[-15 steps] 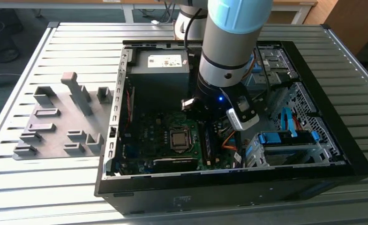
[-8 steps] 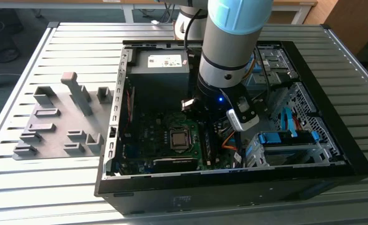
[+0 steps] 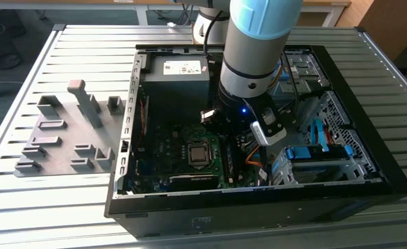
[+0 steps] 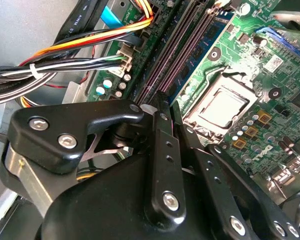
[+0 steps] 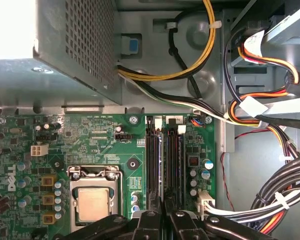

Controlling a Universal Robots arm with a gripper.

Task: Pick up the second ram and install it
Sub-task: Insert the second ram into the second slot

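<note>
The ram (image 5: 165, 165) stands on edge in the slots (image 5: 152, 160) beside the CPU socket (image 5: 94, 202) on the motherboard (image 3: 182, 150); the gripper (image 5: 164, 206) pinches it near the middle, fingers (image 4: 162, 150) closed tight; the arm (image 3: 255, 52) reaches into the case (image 3: 369, 171).

The arm (image 3: 255, 49) is a thick grey cylinder with a pale blue cap and a black joint band, a small blue light glowing below it. A silver-grey camera module (image 3: 267, 129) is attached beside the wrist. The claw (image 4: 165, 107) is glossy black, its linkage bars fastened with silver screws.
</note>
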